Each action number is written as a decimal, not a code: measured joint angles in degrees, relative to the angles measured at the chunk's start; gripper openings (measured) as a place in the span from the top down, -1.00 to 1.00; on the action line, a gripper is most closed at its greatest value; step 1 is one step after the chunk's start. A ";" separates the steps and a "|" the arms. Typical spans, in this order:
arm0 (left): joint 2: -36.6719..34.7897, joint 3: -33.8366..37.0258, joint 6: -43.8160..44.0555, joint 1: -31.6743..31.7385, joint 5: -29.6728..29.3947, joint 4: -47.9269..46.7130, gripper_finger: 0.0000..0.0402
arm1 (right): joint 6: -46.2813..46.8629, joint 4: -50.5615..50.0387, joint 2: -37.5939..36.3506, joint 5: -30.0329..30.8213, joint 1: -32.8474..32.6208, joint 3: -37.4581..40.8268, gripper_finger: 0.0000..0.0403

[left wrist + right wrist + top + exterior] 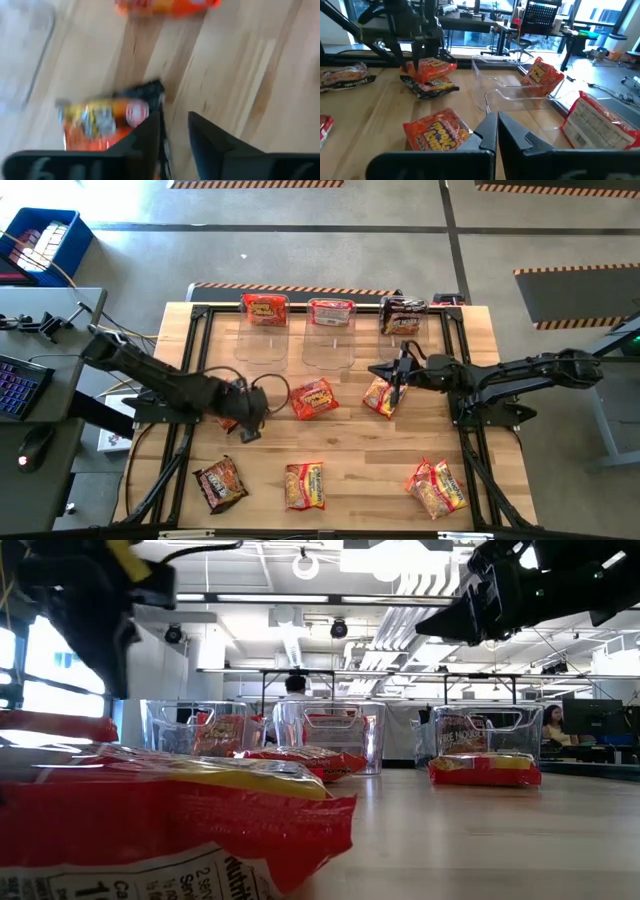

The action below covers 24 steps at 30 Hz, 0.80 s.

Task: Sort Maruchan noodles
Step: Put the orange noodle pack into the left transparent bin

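Maruchan noodles are scattered all over the wooden table, with three clear bins lined up along the far edge, and each bin already has a packet standing in it: an orange one in the left bin, a red-and-white one in the middle, a dark one on the right. Loose ones: an orange packet roughly mid-table, another orange one just beside it toward the right arm, a dark packet and an orange one along the near edge, and a couple of orange ones piled together at the near right. The left gripper is up above a small heap, an orange packet lying on top of a dark one, and its fingers are a bit apart with the packets still below the tips; it isn't pinching anything, just hovering, though the wrist view is smeary. The right gripper hangs above the orange packet near the dark-packet bin, fingers pressed together with nothing between them. A person stands in the room way behind the bins.
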<state>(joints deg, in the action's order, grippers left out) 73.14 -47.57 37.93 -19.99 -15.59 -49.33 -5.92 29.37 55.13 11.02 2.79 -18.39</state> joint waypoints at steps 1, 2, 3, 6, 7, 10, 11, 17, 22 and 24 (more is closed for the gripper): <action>0.54 -0.41 2.15 -0.94 0.02 -2.20 0.44 | 0.41 -0.08 0.00 -0.02 -0.07 0.00 1.00; 1.18 -0.92 4.34 -1.85 0.02 -4.69 0.39 | 0.78 -0.27 0.00 0.01 -0.24 0.00 1.00; 1.70 -1.47 6.28 -2.60 -0.01 -6.76 0.33 | 0.92 -0.42 0.00 0.08 -0.41 0.00 1.00; 3.46 -3.02 11.67 -4.38 -0.34 -13.33 0.20 | 0.92 -0.46 0.02 0.07 -1.26 0.00 1.00; 4.04 -3.07 13.30 -4.84 -0.33 -15.24 0.16 | 0.90 -0.46 0.02 0.07 -1.47 0.00 1.00; 5.88 -2.85 17.09 -5.75 -0.01 -18.26 0.09 | 0.89 -0.46 0.02 0.38 -2.19 0.00 1.00; 6.59 -2.56 17.63 -5.95 0.29 -18.35 0.08 | 0.87 -0.44 0.02 0.69 -2.45 0.00 1.00; 10.93 -1.86 18.82 -5.50 0.70 -17.67 0.15 | 0.40 -0.43 0.02 2.60 -3.83 0.00 1.00; 12.07 -1.93 17.30 -5.52 -0.13 -15.16 0.42 | 0.48 -0.42 0.04 2.74 -4.65 0.00 1.00; 12.01 -2.04 17.04 -5.52 -0.30 -13.60 0.57 | 0.48 -0.42 0.04 2.74 -4.87 0.00 1.00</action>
<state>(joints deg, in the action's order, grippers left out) 85.15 -49.60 54.97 -25.52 -15.90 -62.94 -5.43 28.95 55.18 13.76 -2.08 -18.39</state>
